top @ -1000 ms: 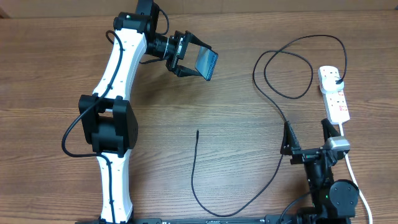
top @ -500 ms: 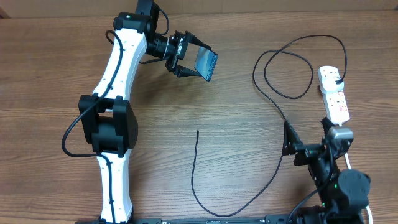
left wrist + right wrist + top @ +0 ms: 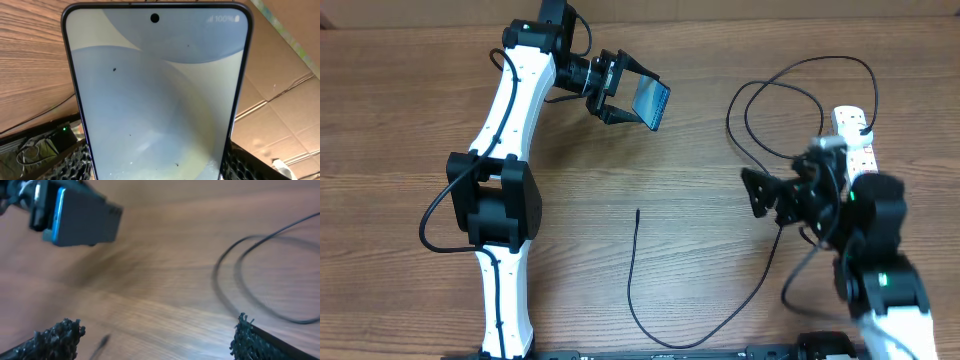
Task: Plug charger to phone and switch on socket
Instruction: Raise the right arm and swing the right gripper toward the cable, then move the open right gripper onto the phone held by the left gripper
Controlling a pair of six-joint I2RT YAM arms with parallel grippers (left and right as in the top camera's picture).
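Note:
My left gripper (image 3: 634,94) is shut on the phone (image 3: 654,103) and holds it up off the table at the back. The phone's light screen fills the left wrist view (image 3: 157,90) between the fingers (image 3: 156,167). The charger (image 3: 632,290) lies on the table. Its tip (image 3: 637,212) is at the centre, and it loops at the right (image 3: 770,110) toward the socket (image 3: 853,120), where a black plug sits. My right gripper (image 3: 758,192) is open and empty, raised beside that loop. In the right wrist view, the open fingers (image 3: 155,340) face the phone (image 3: 82,217), with the cable loop (image 3: 240,285) at the right.
The right arm (image 3: 865,240) covers the near end of the socket and its white cord. The left arm (image 3: 505,190) stretches along the left side of the wooden table (image 3: 700,200). Cardboard shows behind the phone in the left wrist view (image 3: 280,110).
The right arm has swung back and left, with its open gripper now by the cable loop. The left arm and phone have not moved.

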